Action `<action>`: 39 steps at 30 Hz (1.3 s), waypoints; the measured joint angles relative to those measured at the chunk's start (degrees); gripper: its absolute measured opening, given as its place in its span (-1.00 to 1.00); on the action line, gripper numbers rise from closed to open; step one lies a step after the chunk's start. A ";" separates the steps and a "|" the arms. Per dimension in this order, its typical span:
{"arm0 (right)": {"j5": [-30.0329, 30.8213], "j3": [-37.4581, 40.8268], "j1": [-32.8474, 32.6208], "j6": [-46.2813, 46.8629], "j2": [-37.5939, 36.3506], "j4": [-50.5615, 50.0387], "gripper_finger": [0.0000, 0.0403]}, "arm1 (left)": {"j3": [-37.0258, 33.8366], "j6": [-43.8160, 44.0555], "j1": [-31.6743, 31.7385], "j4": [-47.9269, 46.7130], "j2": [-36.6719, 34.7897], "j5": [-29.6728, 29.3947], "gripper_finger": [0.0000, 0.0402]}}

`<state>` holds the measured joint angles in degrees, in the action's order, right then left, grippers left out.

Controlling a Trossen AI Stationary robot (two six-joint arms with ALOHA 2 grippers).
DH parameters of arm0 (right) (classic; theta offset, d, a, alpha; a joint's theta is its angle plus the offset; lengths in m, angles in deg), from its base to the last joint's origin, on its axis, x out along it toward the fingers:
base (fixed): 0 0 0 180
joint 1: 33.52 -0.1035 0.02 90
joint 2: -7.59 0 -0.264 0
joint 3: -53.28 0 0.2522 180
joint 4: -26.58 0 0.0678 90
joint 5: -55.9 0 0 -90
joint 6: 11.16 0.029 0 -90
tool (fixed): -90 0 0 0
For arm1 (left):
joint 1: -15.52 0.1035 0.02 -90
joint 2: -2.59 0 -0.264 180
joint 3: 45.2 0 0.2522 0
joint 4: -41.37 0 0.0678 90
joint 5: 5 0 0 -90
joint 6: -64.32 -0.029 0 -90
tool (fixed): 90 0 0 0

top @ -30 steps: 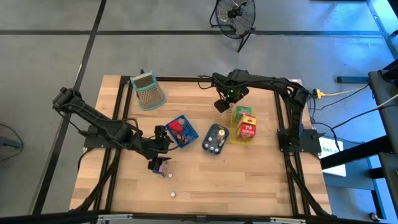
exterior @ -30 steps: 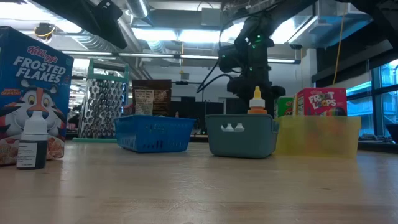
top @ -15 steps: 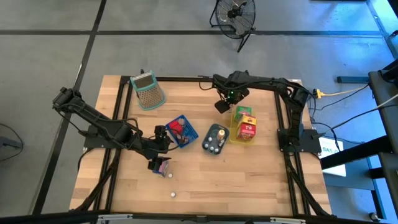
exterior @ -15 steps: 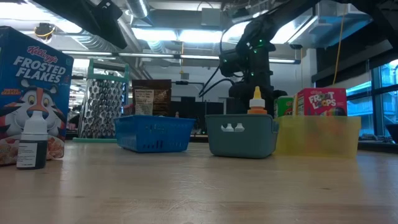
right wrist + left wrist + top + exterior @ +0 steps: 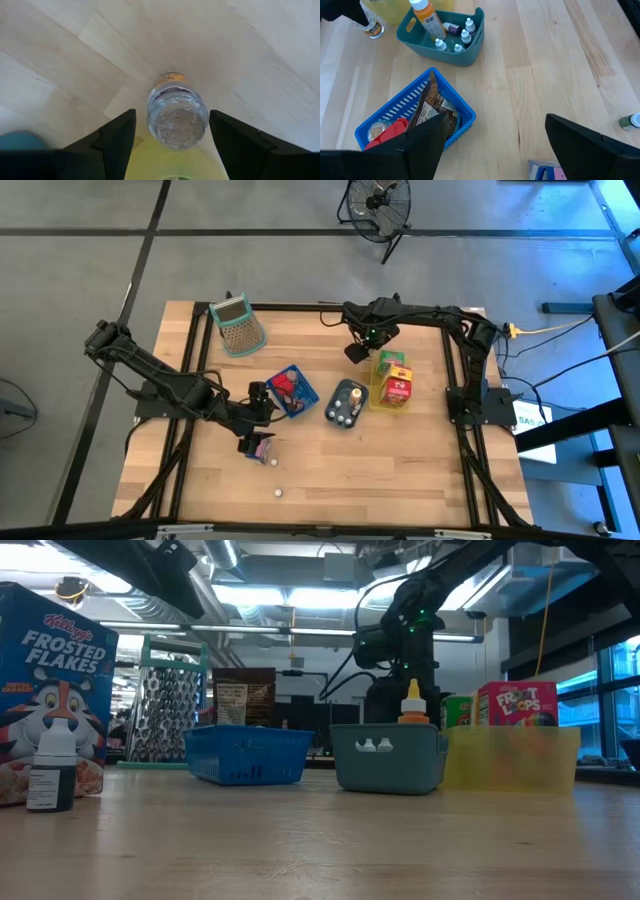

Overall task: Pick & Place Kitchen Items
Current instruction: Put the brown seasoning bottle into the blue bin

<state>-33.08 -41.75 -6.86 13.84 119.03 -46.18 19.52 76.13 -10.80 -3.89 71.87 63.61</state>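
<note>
A small glass jar (image 5: pixel 176 122) with an orange label appears to stand upright on the wood, beside the yellow tray (image 5: pixel 376 392). My right gripper (image 5: pixel 172 113) points down over it, open, one finger on either side of the jar's top. In the left wrist view the jar (image 5: pixel 373 29) shows under that dark gripper. My left gripper (image 5: pixel 490 150) hangs open, holding nothing, next to the blue basket (image 5: pixel 300 402), which holds a red piece and a brown packet. The teal bin (image 5: pixel 333 412) holds several little bottles. My right gripper comes at the jar from above, fingers pointing down. One finger (image 5: pixel 227 135) stands right at the rim of the jar's top (image 5: pixel 204 120); I cannot tell whether it touches. The other finger (image 5: pixel 120 132) is a clear gap away from the jar.
A grater (image 5: pixel 238 326) lies at the far left. A Frosted Flakes box (image 5: pixel 50 690), a dropper bottle (image 5: pixel 50 775) and a small green bottle with a white cap (image 5: pixel 278 492) sit on the near part. Froot Loops and green boxes stand in the yellow tray.
My right gripper has sunk a little toward the table beside the yellow tray, still pointing down, and now shows lower behind the teal bin in the low view. Its finger gap looks unchanged.
</note>
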 joint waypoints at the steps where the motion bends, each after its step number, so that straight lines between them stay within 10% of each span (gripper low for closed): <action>1: -0.02 0.00 0.00 0.05 0.00 -0.16 0.27 | 0.00 -0.02 0.00 -0.01 0.00 0.00 0.64; 39: 3.02 -4.46 -0.30 -0.19 0.02 -6.25 -0.22 | 0.00 -0.61 0.02 0.06 0.02 -3.37 0.64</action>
<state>-30.07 -46.21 -7.16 13.65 119.05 -52.43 19.52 75.52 -10.78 -3.83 71.89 60.24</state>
